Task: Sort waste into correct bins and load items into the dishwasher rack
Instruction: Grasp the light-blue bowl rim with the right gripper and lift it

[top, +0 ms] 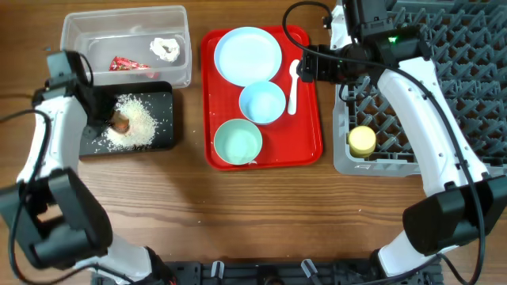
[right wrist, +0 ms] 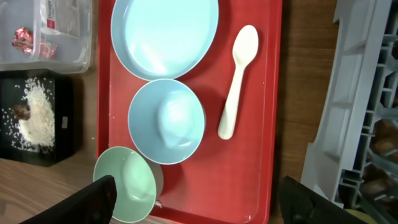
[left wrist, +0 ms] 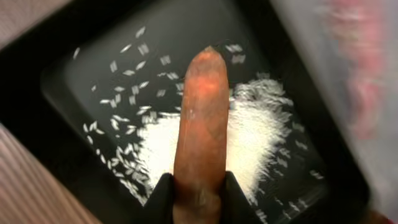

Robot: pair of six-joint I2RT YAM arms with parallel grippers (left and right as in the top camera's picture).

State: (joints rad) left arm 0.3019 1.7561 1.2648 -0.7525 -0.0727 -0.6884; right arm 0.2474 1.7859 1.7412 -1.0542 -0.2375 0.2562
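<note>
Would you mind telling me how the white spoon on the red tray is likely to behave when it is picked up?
The white spoon looks thin plastic, so probably light and fairly stiff. It lies flat on the glossy red tray, so it may skid rather than lift if nudged. Its narrow handle probably leaves little margin for a grip.
</note>
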